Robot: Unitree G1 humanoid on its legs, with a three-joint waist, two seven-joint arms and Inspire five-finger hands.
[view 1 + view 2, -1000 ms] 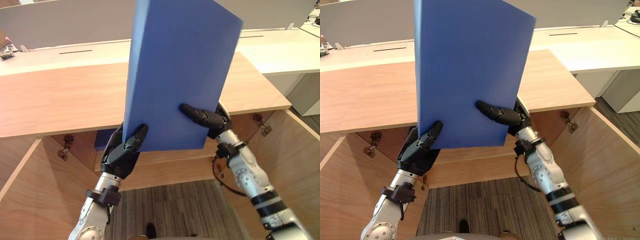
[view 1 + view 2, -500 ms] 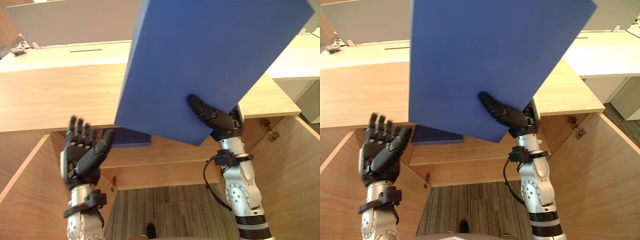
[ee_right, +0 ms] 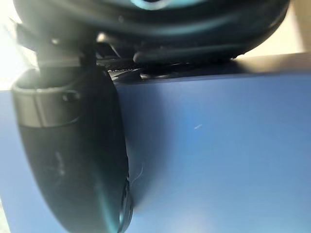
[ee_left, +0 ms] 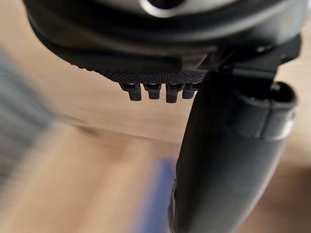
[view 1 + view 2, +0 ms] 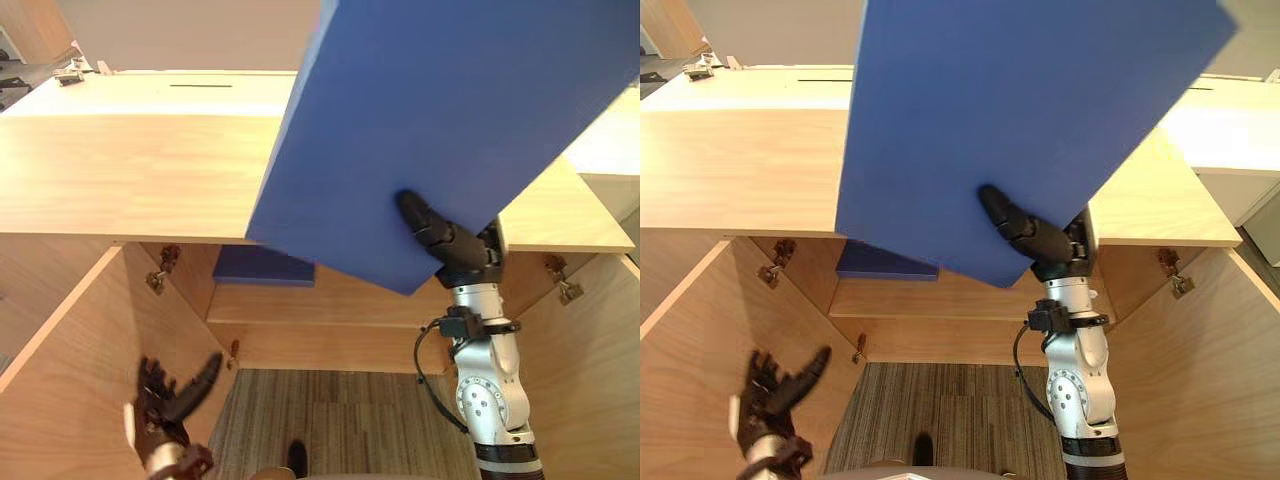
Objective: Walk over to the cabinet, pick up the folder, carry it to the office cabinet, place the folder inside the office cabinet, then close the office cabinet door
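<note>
My right hand holds up a large blue folder by its lower edge, thumb across the near face and fingers behind it. The folder tilts to the right above the wooden cabinet top and hides much of it. In the right wrist view the thumb presses flat on the blue folder face. My left hand hangs low at the left, beside the left cabinet door, open with fingers spread and holding nothing. The left wrist view shows its thumb apart from the fingers.
The cabinet stands open below the top, with its left door and right door swung out. A dark blue item lies on the inner shelf. Striped carpet lies below. White desks stand behind.
My left hand let go of the folder, opened and dropped down to the lower left. The right hand alone now holds the folder, which has tilted further right. The camera shifted too.
</note>
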